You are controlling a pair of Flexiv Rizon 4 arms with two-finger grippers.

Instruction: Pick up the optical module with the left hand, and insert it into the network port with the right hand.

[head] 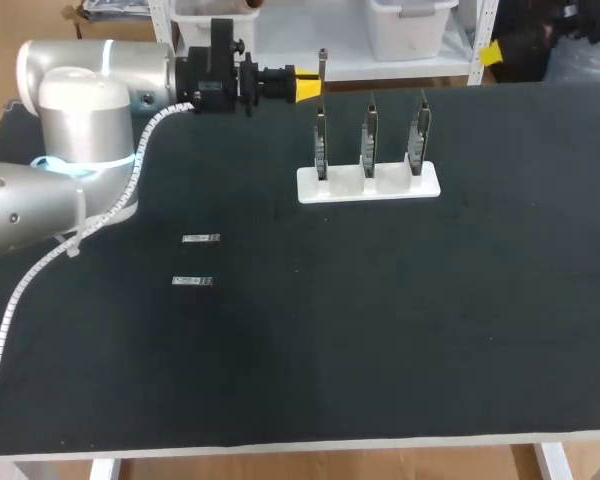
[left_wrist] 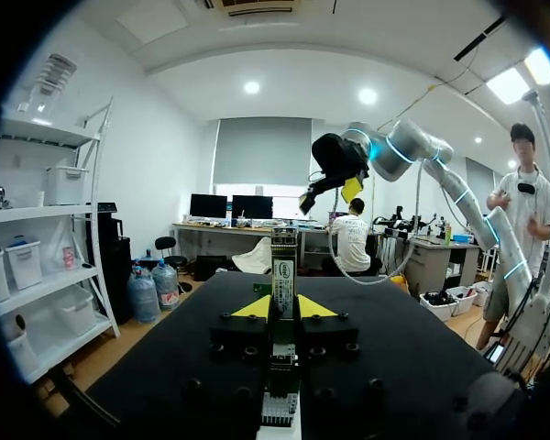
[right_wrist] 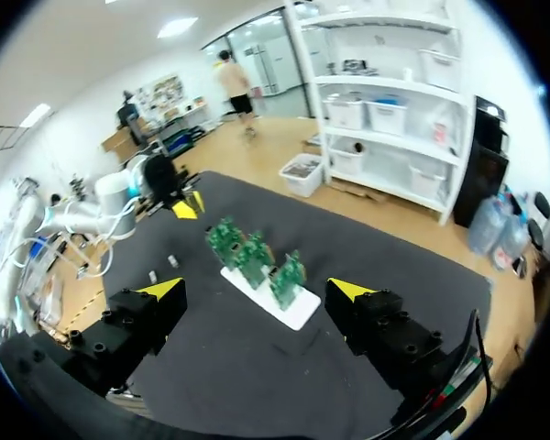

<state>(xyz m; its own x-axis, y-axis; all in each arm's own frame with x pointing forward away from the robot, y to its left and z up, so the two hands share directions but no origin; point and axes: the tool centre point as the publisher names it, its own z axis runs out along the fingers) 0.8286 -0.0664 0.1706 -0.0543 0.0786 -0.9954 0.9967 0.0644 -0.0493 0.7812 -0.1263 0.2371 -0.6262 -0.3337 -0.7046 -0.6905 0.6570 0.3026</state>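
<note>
Head view, 9 o'clock side: left arm (head: pixel 80 110), silver, reaching across the far edge of the black table (head: pixel 430 330).

At 8 o'clock of the white stand (head: pixel 368 184), well apart from it: two loose modules lying flat on the table. Far one (head: pixel 201 238) at 12 o'clock of the near one (head: pixel 192 281), near each other but not touching. Small silver rectangles, detail too fine to read.

At 11 o'clock of the stand: left gripper (head: pixel 308 88), fingers pointing toward 3 o'clock, off the table surface. Clamped on the optical module (left_wrist: pixel 284 270), one yellow tip on each side. Seen from the left wrist: slim, elongated body held upright between the tips, pale label patch on the facing side, darker far end sticking out past the fingertips. In the head view, just a thin grey sliver above the yellow tips.

Centre: stand flat on the table, three green boards (head: pixel 368 135) slotted upright in a row, side by side and apart. Sockets on them too small to make out.

3 o'clock side: right arm out of the head view except for part of its gripper at the top right. Right gripper (right_wrist: pixel 257 290) held high above the table, fingers spread wide, nothing between them. Stand and boards ahead of it and below, left gripper beyond them.
</note>
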